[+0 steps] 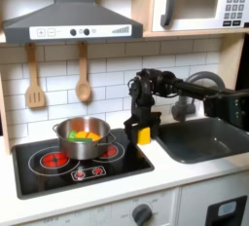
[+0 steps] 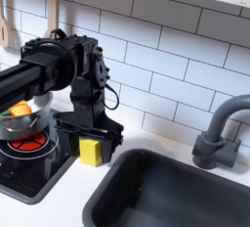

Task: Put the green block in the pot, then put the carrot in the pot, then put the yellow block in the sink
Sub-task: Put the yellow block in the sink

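White tiles back the toy kitchen desk (image 1: pixel 185 176). At centre of the first exterior view, the end effector (image 1: pixel 143 132) is open around the yellow block (image 2: pixel 90 151), low beside the sink (image 2: pixel 161 194), probably for dropping there. Pot (image 1: pixel 82 138) holds carrot (image 1: pixel 87 135) and green block (image 1: pixel 73 135).

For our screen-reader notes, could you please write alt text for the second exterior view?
A black robot arm's pincer is open around a yellow block on the white counter between the stovetop and the dark grey sink. At the second exterior view's left edge, a steel pot on the stovetop holds orange and green toy pieces; a curved faucet stands at its right.
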### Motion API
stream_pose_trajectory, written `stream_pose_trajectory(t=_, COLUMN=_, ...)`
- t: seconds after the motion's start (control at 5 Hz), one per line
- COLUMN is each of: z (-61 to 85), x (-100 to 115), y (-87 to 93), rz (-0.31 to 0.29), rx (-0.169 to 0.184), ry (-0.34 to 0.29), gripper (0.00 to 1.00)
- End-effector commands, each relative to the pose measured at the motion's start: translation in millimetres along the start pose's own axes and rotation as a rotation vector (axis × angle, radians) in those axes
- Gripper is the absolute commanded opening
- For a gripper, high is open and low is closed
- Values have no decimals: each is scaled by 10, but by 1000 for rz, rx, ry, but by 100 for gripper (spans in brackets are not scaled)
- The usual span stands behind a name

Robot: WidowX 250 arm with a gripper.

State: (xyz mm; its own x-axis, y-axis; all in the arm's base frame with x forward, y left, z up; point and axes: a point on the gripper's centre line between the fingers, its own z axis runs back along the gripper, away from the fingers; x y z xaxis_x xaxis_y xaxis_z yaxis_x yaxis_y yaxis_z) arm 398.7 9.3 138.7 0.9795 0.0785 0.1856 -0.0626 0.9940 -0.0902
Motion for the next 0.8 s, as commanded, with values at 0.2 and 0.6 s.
stream_pose_trajectory(t=0.2, z=-10, x=1, y=-24, rz=-8, rx=6, ry=-10, gripper=100)
stream_pose_trajectory(t=0.6, z=-14, x=-1, y=-33, rz=-16, rx=10, ry=-20, gripper=0)
